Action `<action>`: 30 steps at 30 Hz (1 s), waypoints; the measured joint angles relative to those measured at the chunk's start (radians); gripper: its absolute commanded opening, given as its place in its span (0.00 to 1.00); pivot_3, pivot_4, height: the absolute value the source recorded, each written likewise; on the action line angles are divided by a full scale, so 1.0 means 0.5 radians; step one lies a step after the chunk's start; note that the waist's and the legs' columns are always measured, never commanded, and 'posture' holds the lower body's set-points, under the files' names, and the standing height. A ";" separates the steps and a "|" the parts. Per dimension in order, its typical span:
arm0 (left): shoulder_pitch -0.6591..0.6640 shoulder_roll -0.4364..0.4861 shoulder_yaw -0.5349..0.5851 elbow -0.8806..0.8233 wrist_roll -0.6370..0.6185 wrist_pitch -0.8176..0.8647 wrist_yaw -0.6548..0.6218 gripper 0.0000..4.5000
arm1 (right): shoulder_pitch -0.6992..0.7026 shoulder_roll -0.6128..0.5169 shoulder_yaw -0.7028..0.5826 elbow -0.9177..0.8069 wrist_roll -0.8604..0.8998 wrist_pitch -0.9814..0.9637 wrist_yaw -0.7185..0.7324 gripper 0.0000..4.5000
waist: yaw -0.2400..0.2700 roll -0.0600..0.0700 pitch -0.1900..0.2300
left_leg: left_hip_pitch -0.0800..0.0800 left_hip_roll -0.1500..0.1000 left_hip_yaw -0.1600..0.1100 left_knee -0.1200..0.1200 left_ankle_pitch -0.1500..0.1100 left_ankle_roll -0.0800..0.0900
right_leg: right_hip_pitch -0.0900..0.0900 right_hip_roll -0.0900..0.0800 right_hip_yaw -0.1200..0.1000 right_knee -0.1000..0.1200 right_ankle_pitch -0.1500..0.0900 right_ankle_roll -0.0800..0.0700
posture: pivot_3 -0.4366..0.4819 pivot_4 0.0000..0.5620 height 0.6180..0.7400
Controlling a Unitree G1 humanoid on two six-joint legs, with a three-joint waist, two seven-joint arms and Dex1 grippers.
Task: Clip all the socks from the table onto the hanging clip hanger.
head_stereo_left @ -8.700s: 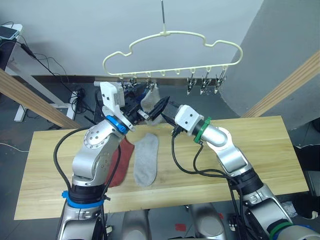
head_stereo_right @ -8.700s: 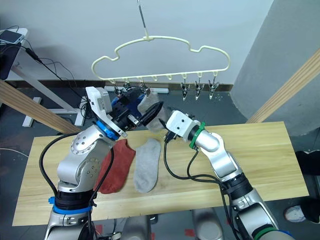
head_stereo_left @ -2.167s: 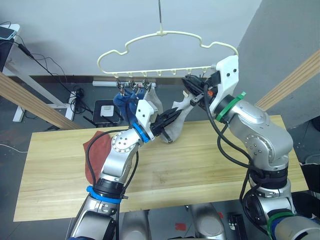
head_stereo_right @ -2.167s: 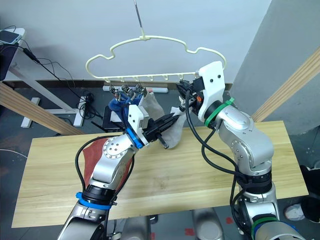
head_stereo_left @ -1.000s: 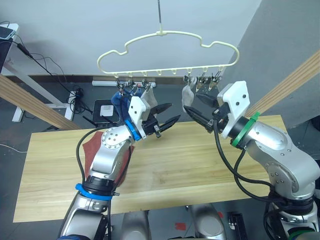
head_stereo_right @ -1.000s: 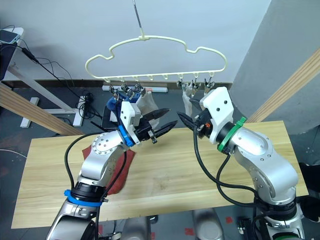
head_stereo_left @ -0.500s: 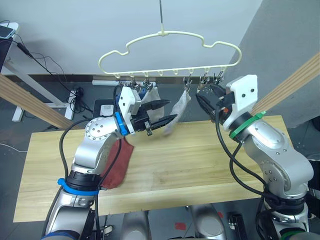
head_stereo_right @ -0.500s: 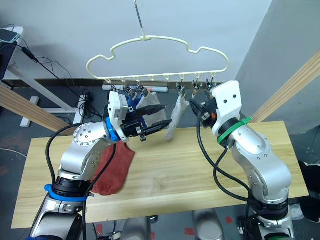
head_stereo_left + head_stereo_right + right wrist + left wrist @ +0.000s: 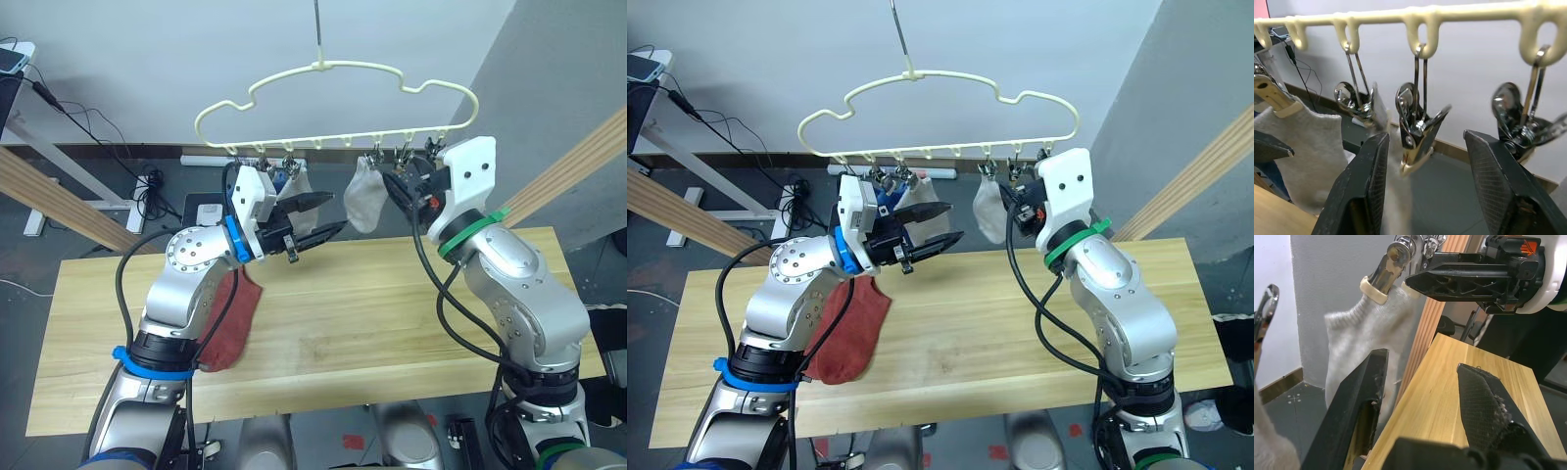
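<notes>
Left eye view showed the grey sock (image 9: 364, 195) hanging from a silver clip (image 9: 375, 157) on the cream clip hanger (image 9: 333, 69), clear of both arms. The left gripper (image 9: 318, 215) sat just beside it with its fingers spread and empty; the right gripper (image 9: 1422, 147) was raised at the clip row, also spread and gripping nothing, with one clip (image 9: 1418, 125) between its fingers. A rust-red sock (image 9: 230, 318) lay on the table (image 9: 392, 323) under the left arm, apparently the only one not yet hung. To do the next step well, I judged the left arm should draw back without brushing the hung sock, then take the red one near its cuff, so a short edge could be offered squarely into a free clip.
</notes>
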 measured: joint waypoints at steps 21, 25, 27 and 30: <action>-0.008 -0.001 -0.003 0.010 0.013 -0.002 0.020 0.57 | -0.094 0.189 -0.025 0.003 -0.034 0.043 -0.117 0.43 | -0.001 0.000 0.000 | 0.000 0.000 -0.001 0.001 0.000 0.000 | 0.000 0.000 -0.001 0.002 0.000 0.000 | 0.16 0.65 0.92; -0.009 -0.003 -0.004 0.010 0.013 -0.002 0.022 0.57 | -0.094 0.243 -0.028 -0.005 -0.040 0.110 -0.200 0.43 | -0.002 0.000 0.000 | 0.000 0.001 0.000 0.001 0.000 0.000 | 0.000 -0.001 -0.001 0.002 0.000 -0.001 | 0.15 0.65 0.92; -0.009 -0.005 -0.005 0.010 0.013 -0.002 0.024 0.57 | -0.092 0.258 -0.029 -0.027 -0.047 0.148 -0.237 0.43 | -0.002 0.000 0.000 | 0.000 0.001 -0.001 0.001 0.000 0.000 | 0.000 -0.001 -0.001 0.002 0.000 -0.001 | 0.15 0.65 0.92; -0.009 -0.007 -0.006 0.010 0.013 -0.002 0.024 0.57 | -0.080 0.270 -0.042 -0.063 -0.050 0.200 -0.277 0.43 | -0.002 0.000 0.000 | 0.000 0.001 -0.001 0.001 0.000 0.000 | 0.000 -0.001 -0.001 0.003 0.000 -0.001 | 0.15 0.66 0.92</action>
